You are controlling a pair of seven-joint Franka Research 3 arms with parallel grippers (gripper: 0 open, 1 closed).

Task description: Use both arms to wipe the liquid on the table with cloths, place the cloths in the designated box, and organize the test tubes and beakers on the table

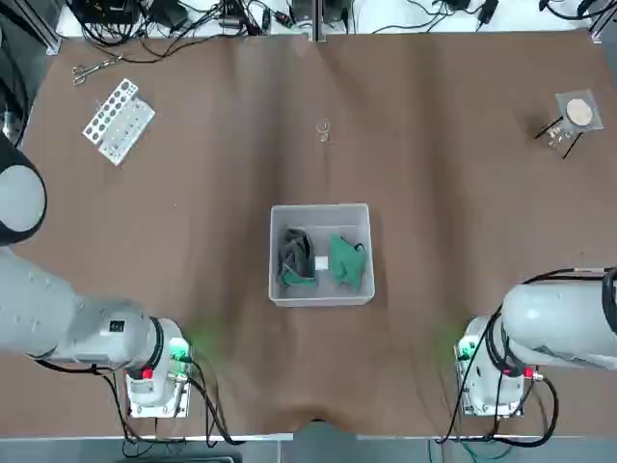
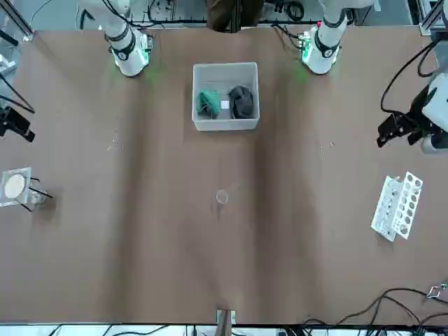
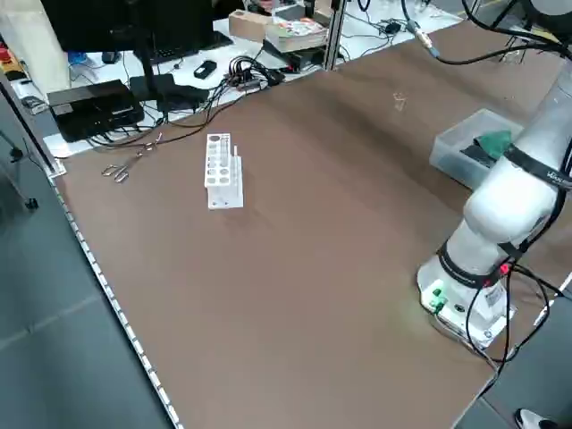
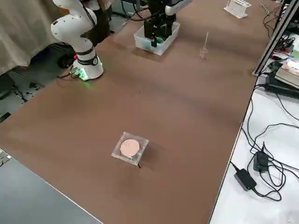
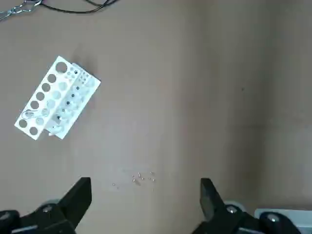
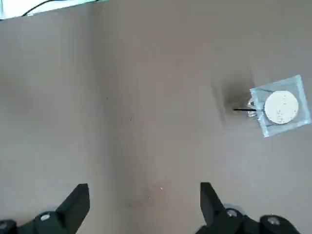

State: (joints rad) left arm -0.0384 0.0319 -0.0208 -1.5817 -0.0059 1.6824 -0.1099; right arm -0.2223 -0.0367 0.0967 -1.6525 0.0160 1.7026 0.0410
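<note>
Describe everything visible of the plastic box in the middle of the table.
The box is a square, shallow bin of translucent whitish-grey plastic, upright on the brown table between the two arm bases. Inside lie a dark grey cloth and a green cloth, with a small white sticker between them. Neither tool touches it.

Two glossy white arms (image 1: pixel 67 323) with black joint rings; bases carry green lights, red buttons and black cables. Black two-finger grippers (image 5: pixel 145 204).
</note>
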